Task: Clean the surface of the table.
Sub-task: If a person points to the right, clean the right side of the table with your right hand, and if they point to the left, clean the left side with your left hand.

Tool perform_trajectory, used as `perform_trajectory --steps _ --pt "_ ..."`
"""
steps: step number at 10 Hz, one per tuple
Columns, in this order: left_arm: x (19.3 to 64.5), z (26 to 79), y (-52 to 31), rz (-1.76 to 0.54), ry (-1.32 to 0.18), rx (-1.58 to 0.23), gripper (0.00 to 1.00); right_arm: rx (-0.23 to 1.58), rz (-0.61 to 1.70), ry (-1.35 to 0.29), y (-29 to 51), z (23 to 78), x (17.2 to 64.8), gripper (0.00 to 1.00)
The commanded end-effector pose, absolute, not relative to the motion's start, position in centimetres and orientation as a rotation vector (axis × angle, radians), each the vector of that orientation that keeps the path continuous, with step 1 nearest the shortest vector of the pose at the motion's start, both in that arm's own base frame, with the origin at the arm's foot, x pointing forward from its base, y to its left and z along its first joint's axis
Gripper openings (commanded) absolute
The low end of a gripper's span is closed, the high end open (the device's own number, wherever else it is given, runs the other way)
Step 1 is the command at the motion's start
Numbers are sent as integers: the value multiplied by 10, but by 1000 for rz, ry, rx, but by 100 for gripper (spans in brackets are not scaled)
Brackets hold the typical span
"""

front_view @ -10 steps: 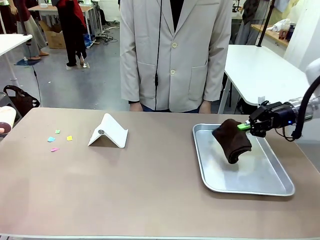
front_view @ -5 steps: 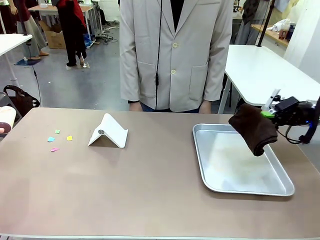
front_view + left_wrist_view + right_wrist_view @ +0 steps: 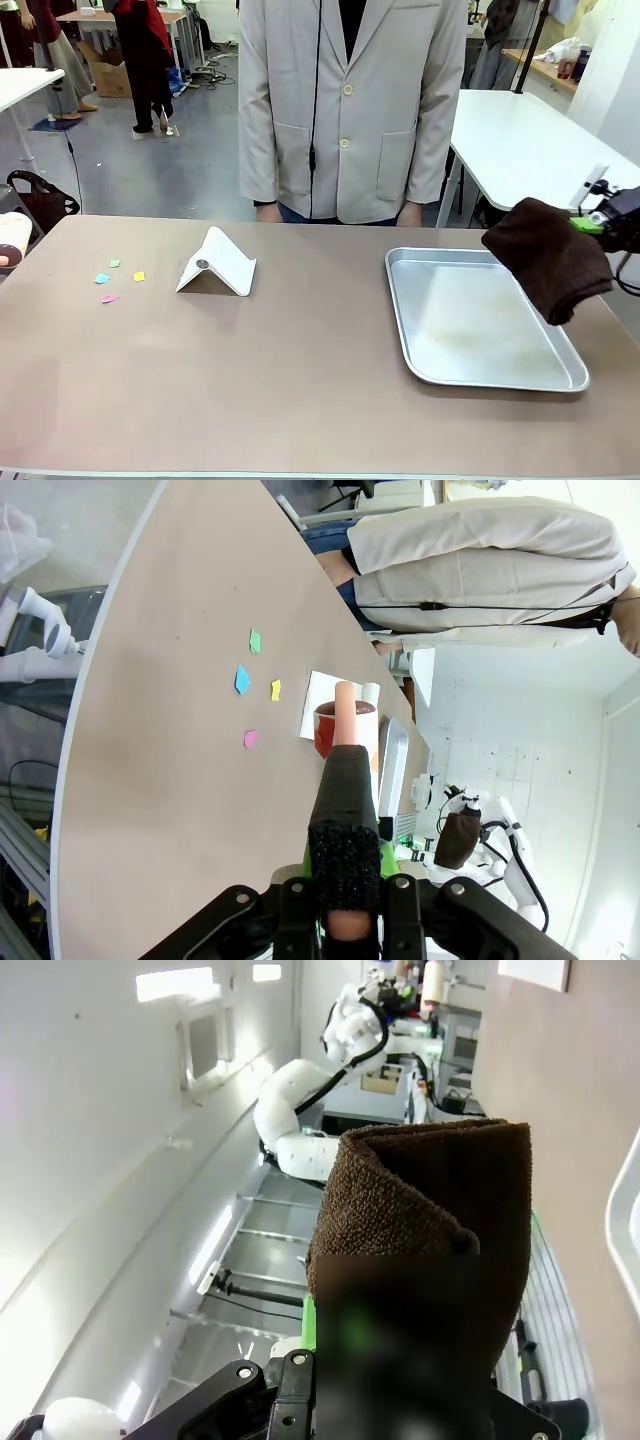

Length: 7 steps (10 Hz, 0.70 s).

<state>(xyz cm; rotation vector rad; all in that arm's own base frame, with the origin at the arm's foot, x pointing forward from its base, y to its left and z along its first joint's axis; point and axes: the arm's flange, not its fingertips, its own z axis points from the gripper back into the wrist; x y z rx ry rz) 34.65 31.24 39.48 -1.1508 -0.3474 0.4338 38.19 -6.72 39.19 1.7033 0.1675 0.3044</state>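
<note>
The right gripper (image 3: 598, 222) is seen at the right edge of the scene, clamped on a folded brown cloth (image 3: 550, 258), which is held in the air above the right side of a silver metal tray (image 3: 396, 292); in the right wrist view the cloth (image 3: 430, 1220) is pinched between the green-padded fingers and covers most of them. The left gripper (image 3: 345, 882) is closed on a black-sleeved handle (image 3: 345, 805) with a pink shaft, pointed along the left part of the table (image 3: 300, 380). The table spans the near and middle ground of the front view, and its taupe top runs from left to right. The tray rests on its right half. A white folded stand (image 3: 216, 264) is set left of centre, towards the far edge, and a few coloured paper scraps (image 3: 116, 276) are scattered further left. A person (image 3: 350, 110) in a pale jacket is standing just behind the far edge.
</note>
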Motion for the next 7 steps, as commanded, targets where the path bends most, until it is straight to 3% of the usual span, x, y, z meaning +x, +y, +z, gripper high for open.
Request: perform_trajectory --steps 1,3,4,7 --pt "343 397 311 415 -353 -1150 0 1748 267 139 -106 413 346 0" --pt "343 397 311 415 -353 -1150 0 1891 120 2 -127 404 348 0" --pt "343 397 311 415 -353 -1150 0 1737 242 125 -78 387 349 0" --pt "343 397 311 415 -353 -1150 0 1737 242 125 -78 387 349 0"
